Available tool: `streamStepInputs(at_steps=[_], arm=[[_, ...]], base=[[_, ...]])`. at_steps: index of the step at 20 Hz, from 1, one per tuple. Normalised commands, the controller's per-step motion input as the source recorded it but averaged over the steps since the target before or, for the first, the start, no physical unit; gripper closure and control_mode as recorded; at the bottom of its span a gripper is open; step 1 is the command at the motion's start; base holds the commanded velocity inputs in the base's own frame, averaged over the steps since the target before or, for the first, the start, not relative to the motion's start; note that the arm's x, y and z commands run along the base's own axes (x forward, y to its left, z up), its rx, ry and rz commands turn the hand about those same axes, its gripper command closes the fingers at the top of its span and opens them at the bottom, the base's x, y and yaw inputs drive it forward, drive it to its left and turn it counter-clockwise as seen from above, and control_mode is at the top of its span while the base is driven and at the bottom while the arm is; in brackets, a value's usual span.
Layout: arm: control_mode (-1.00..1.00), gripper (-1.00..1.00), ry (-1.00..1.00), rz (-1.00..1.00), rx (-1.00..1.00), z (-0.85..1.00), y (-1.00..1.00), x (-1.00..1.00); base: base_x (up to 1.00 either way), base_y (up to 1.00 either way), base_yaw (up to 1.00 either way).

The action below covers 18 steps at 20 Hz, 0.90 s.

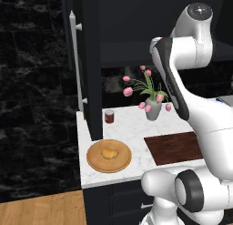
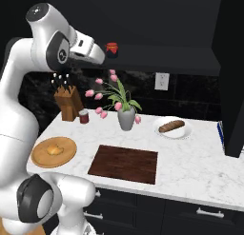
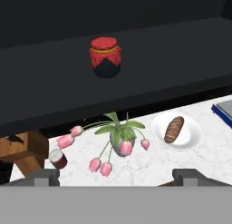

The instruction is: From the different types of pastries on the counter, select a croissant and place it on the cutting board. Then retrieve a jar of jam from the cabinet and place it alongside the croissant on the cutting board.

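Observation:
The croissant (image 1: pixel 109 153) (image 2: pixel 55 149), small and golden-yellow, lies on a round light-wood plate (image 1: pixel 96 164) at the counter's left end. The dark brown cutting board (image 1: pixel 175 147) (image 2: pixel 125 163) lies bare near the counter's front edge. The jar of jam (image 2: pixel 112 48) (image 3: pixel 105 57), red-topped with a dark body, stands upright on the shelf (image 3: pixel 172 51) of the dark cabinet (image 1: pixel 91 60). My gripper (image 2: pixel 101 55) (image 3: pixel 116 177) is raised to shelf height just left of the jar and apart from it. It is open, with nothing between its fingertips (image 3: pixel 45 175).
A darker brown elongated pastry (image 2: pixel 171 126) (image 3: pixel 174 129) lies on a white plate. A vase of pink tulips (image 1: pixel 153 108) (image 2: pixel 126 117), a maroon cylinder (image 1: pixel 109 116) (image 2: pixel 84 116) and a knife block (image 2: pixel 66 103) stand at the back of the marble counter (image 2: pixel 190 158). The cabinet door's silver handle (image 1: pixel 75 60) stands at the left.

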Motion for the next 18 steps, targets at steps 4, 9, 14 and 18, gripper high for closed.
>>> streamStepInputs(at_steps=[4,9,14,18], arm=[[-1.00,-1.00,-0.16,-0.03,0.05,0.39,-0.24,0.09],[-1.00,-1.00,-0.02,0.05,0.07,0.26,-0.42,0.07],[-1.00,-1.00,-0.05,0.14,0.00,0.01,-0.07,0.25],[-1.00,-1.00,-0.03,0.21,0.00,0.00,-0.10,0.23]], base=[[0.00,0.00,0.00],[0.00,0.00,0.00],[0.00,0.00,0.00],[0.00,0.00,0.00]])
